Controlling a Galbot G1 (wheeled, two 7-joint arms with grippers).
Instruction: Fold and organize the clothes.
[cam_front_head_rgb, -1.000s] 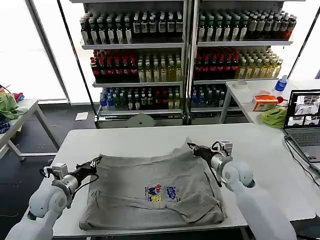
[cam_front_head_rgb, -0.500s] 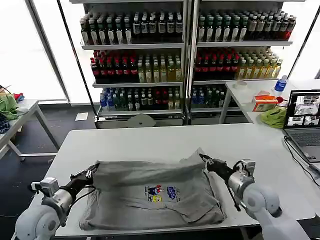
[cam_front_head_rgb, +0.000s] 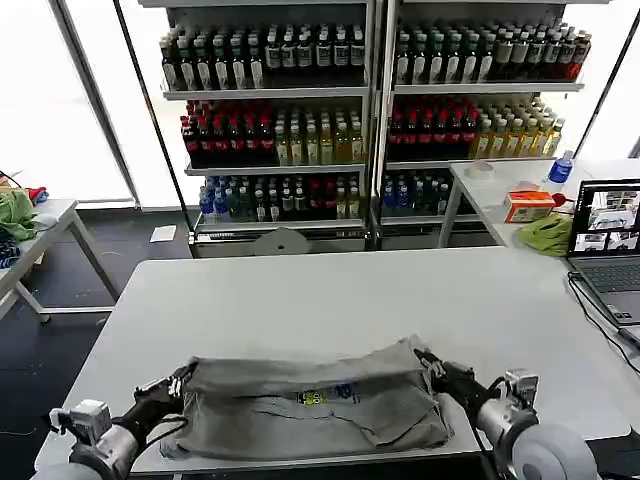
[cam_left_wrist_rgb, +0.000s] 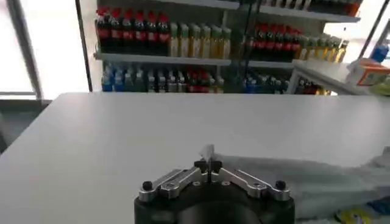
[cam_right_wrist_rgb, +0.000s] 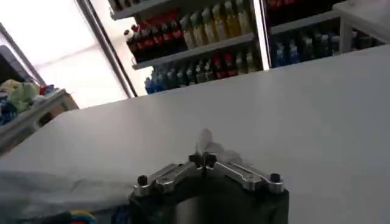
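A light grey shirt (cam_front_head_rgb: 310, 400) with a small multicoloured chest print lies on the white table (cam_front_head_rgb: 320, 295) near its front edge, its far half lifted and drawn over the near half. My left gripper (cam_front_head_rgb: 183, 378) is shut on the shirt's far left corner (cam_left_wrist_rgb: 208, 152). On the other side my right gripper (cam_front_head_rgb: 424, 358) is shut on the far right corner (cam_right_wrist_rgb: 206, 141). Both corners hang a little above the table, and the fold hides most of the print.
An open laptop (cam_front_head_rgb: 606, 245) with a black cable sits at the table's right edge. Behind it a side table holds a green cloth (cam_front_head_rgb: 548, 234) and an orange box. Drink shelves (cam_front_head_rgb: 370, 110) stand beyond, and another table (cam_front_head_rgb: 30, 235) at left.
Both grippers have pulled the shirt's far edge toward the front of the table, folding the far half over the near half and covering most of the print.
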